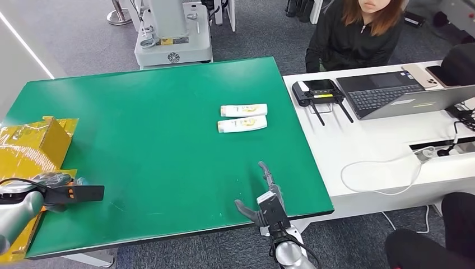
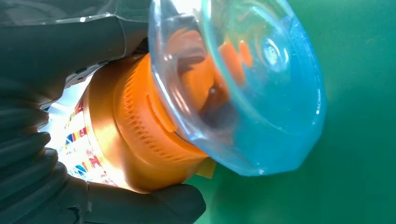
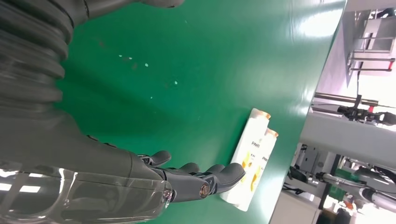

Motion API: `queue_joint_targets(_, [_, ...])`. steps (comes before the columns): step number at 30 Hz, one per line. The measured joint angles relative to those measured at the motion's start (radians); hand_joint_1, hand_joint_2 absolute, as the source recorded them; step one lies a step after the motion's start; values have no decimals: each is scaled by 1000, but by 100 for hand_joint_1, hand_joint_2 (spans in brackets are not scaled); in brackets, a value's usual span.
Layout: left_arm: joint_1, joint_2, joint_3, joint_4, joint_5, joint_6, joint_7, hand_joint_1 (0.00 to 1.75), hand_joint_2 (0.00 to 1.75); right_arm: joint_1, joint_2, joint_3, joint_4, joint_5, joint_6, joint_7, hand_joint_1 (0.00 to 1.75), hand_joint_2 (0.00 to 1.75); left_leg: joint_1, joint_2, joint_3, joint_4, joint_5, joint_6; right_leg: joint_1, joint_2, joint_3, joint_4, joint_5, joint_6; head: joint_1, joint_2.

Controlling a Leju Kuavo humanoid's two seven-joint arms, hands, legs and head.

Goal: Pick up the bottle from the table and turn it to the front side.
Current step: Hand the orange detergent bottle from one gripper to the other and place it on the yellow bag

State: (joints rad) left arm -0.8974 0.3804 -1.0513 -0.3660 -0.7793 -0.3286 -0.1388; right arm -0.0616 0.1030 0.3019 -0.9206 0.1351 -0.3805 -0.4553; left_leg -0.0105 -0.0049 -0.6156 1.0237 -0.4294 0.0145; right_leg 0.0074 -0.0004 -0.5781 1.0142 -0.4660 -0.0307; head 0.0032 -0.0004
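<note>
Left wrist: hand (image 2: 56, 140) grips bottle (image 2: 154, 121)

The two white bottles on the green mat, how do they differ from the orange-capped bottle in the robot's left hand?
The two white bottles lie flat, side by side, untouched on the green mat; the orange-capped bottle is gripped by the left hand. The white ones have small orange ends and pale labels; the held one has a wide ribbed orange collar under a clear dome cap. The right hand hovers empty, short of the pair. All carry orange trim.
</note>
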Motion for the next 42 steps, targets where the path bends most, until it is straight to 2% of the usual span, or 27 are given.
queue_joint_targets(5, [15,-27,0,8,-3,59,-11,175,175,-3,0,7,-2,2,2,9,0,175,-3,-9,8,-3,0,0,-2,-8,8,0,-4,0,0,0])
queue_joint_targets(6, [18,-31,0,9,-6,71,-15,155,175,-3,0,8,-3,2,3,12,0,175,-3,-10,9,-3,0,0,-3,-9,10,0,-5,0,0,0])
queue_joint_targets(8, [23,-40,0,9,-15,99,-30,86,175,-3,0,10,-7,6,9,19,0,175,-4,-12,12,-4,0,0,-4,-11,11,0,-6,0,0,0])
queue_joint_targets(9, [25,-45,0,9,-19,115,-40,42,175,-3,0,11,-10,10,11,22,0,175,-4,-13,12,-5,0,0,-4,-12,11,0,-6,0,0,0])
queue_joint_targets(10, [27,-50,0,9,-23,132,-52,17,175,-2,0,11,-15,14,13,25,0,175,-4,-13,12,-5,1,-1,-4,-13,11,0,-7,0,0,0])
queue_joint_targets(12, [29,-62,0,9,-31,164,-70,0,175,2,-1,11,-25,18,14,28,0,175,-4,-14,13,-5,1,-1,-4,-14,11,0,-7,0,0,0])
queue_joint_targets(18, [35,-88,1,9,-66,248,-99,0,175,36,-10,11,-68,22,18,32,0,175,-5,-15,13,-5,1,-1,-4,-14,13,0,-7,-1,0,0])
queue_joint_targets(22, [34,-105,1,9,-102,257,-102,0,175,51,-15,10,-86,30,16,34,0,175,-5,-15,13,-5,1,-1,-5,-14,12,0,-7,-1,0,0])
queue_joint_targets(27, [28,-136,1,9,-146,247,-78,0,175,56,-19,8,-102,37,15,44,0,175,-5,-16,13,-5,1,-1,-5,-16,13,0,-7,-1,0,0])
queue_joint_targets(34, [30,-169,1,10,-194,279,-28,0,175,64,-22,7,-110,48,10,48,0,175,-5,-17,12,-5,1,-1,-5,-16,14,0,-7,-1,0,0])
queue_joint_targets(39, [37,-185,1,11,-231,328,-2,0,175,69,-24,7,-110,55,-4,47,0,175,-5,-17,12,-5,1,-1,-5,-16,13,0,-7,-1,0,0])
queue_joint_targets(42, [48,-190,1,11,-229,394,5,0,175,69,-25,7,-108,54,-4,44,0,175,-5,-17,12,-5,1,-1,-4,-16,13,0,-7,-1,0,0])
